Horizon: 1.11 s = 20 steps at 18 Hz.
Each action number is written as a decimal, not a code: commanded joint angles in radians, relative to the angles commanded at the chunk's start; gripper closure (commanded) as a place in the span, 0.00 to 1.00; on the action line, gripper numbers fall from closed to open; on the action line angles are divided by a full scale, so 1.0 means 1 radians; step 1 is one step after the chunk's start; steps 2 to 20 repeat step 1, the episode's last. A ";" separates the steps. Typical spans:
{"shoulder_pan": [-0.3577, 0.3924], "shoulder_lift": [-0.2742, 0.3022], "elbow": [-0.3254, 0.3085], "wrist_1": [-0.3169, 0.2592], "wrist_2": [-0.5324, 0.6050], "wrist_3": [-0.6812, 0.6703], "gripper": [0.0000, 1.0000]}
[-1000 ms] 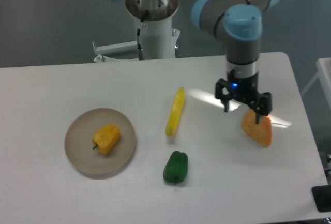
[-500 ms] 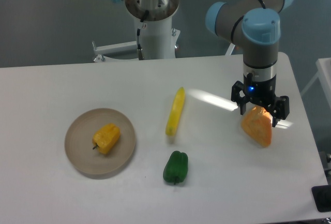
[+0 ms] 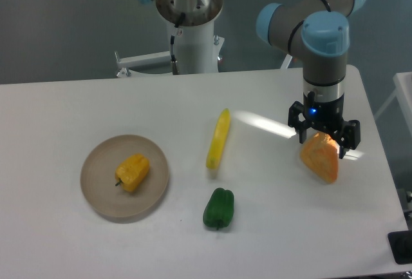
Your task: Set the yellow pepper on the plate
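Note:
The yellow pepper (image 3: 132, 171) lies on the tan round plate (image 3: 100, 195) at the left of the table, its dark stem pointing lower left. My gripper (image 3: 324, 144) hangs far to the right, over the top of the orange wedge-shaped piece (image 3: 320, 159). Its fingers are spread apart and hold nothing. The wedge rests on the table under them.
A long slim yellow piece (image 3: 218, 138) lies in the middle of the table. A green pepper (image 3: 219, 208) lies below it toward the front. The robot's base column (image 3: 192, 28) stands behind the table's far edge.
My gripper moved right, from beside the orange wedge to over its top, then stopped. The yellow pepper and plate have not moved.

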 joint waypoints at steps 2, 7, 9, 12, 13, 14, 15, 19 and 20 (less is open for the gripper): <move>0.000 0.000 0.000 0.000 0.000 -0.002 0.00; 0.000 0.000 0.000 0.000 0.000 -0.002 0.00; 0.000 0.000 0.000 0.000 0.000 -0.002 0.00; 0.000 0.000 0.000 0.000 0.000 -0.002 0.00; 0.000 0.000 0.000 0.000 0.000 -0.002 0.00; 0.000 0.000 0.000 0.000 0.000 -0.002 0.00; 0.000 0.000 0.000 0.000 0.000 -0.002 0.00; 0.000 0.000 0.000 0.000 0.000 -0.002 0.00; 0.000 0.000 0.000 0.000 0.000 -0.002 0.00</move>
